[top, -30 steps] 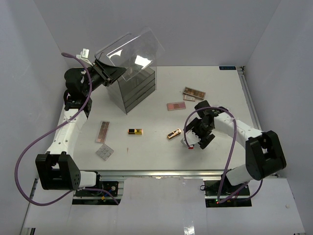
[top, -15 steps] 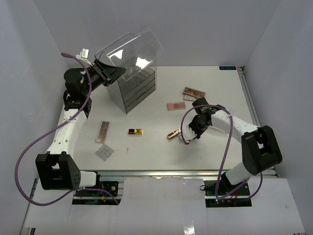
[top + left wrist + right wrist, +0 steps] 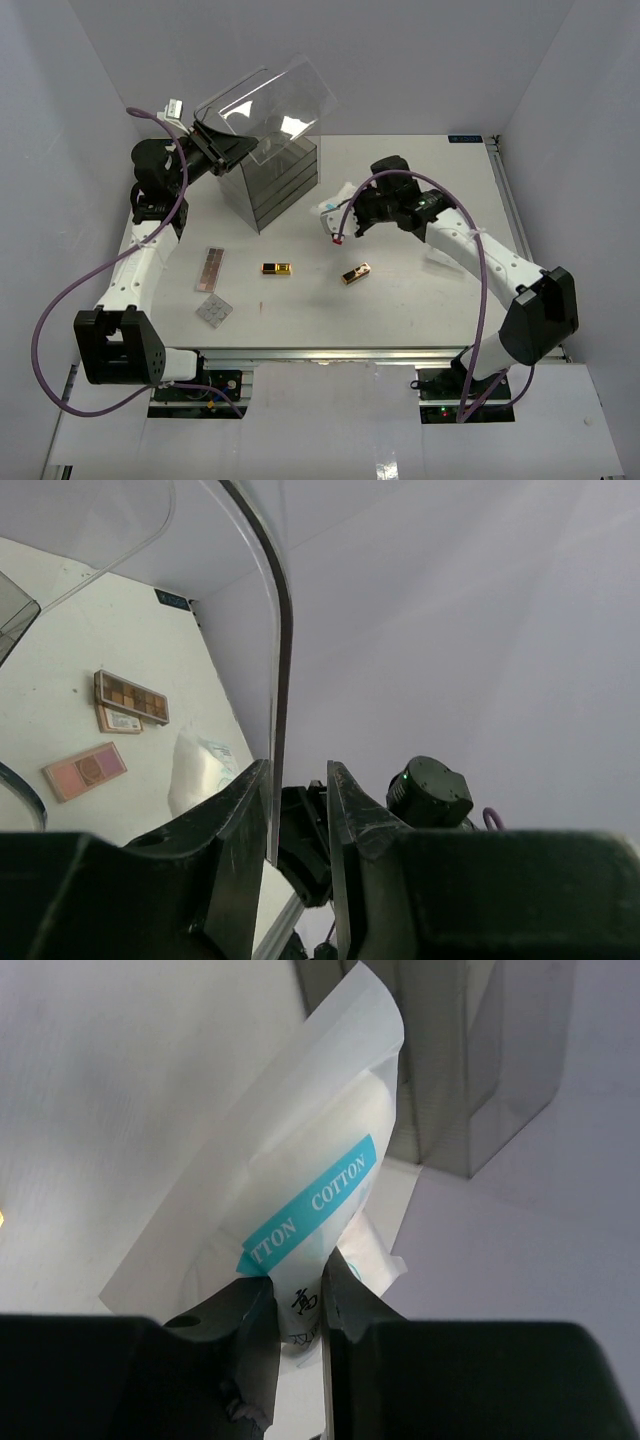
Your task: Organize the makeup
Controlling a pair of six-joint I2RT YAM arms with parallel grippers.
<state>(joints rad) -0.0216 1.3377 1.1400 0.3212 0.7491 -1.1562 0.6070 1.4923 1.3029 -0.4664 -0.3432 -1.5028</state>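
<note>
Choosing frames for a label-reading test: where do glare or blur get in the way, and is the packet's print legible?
Top external: bright glare on the clear lid, otherwise even light. Right wrist: packet sharp, teal band legibly reads COTTON; right gripper dark and soft. Left wrist: left gripper underexposed, brown palette beyond it reasonably clear.

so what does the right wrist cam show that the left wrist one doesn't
Only right wrist: the right gripper pinching the cotton packet, its teal label readable. Only left wrist: the left gripper clamped on the clear lid, plus a brown palette and a pink palette on the table. Both: the table, part of the grey drawer box, and likely that packet.
</note>
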